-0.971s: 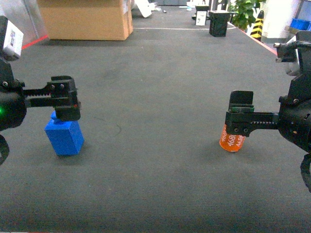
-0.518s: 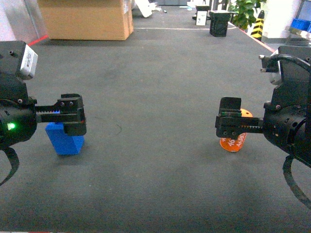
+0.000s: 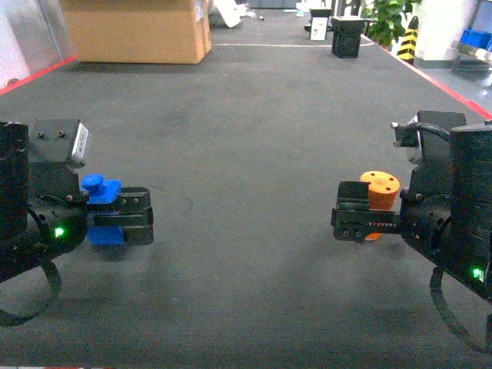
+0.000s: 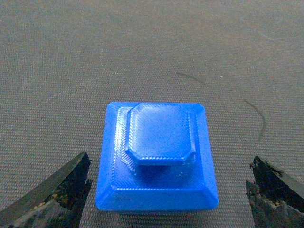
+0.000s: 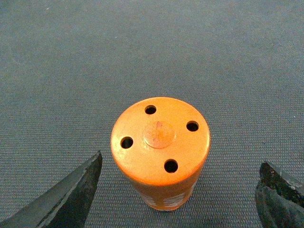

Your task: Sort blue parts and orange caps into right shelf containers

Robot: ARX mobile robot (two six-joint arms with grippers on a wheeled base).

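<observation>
A blue part (image 4: 159,152), a square block with a raised octagonal top, stands on the dark mat between the fingers of my left gripper (image 4: 169,161). That gripper is open, with a gap on each side. In the head view the blue part (image 3: 102,190) shows behind the left gripper (image 3: 127,219). An orange cap (image 5: 160,142) with holes in its top stands upright between the fingers of my open right gripper (image 5: 180,164), untouched. From the head, the cap (image 3: 380,187) sits behind the right gripper (image 3: 355,219). A bit of a right shelf container (image 3: 471,37) shows far right.
A large cardboard box (image 3: 134,31) stands at the back left of the dark floor mat (image 3: 254,138). At the back right are a black box (image 3: 346,37), a green plant (image 3: 388,17) and a yellow-black striped post (image 3: 406,40). Red lines edge the mat.
Both arms have come down and inward. The grippers, which hung above and beside the blue part and the orange cap, now straddle them near the mat. Neither object has moved.
</observation>
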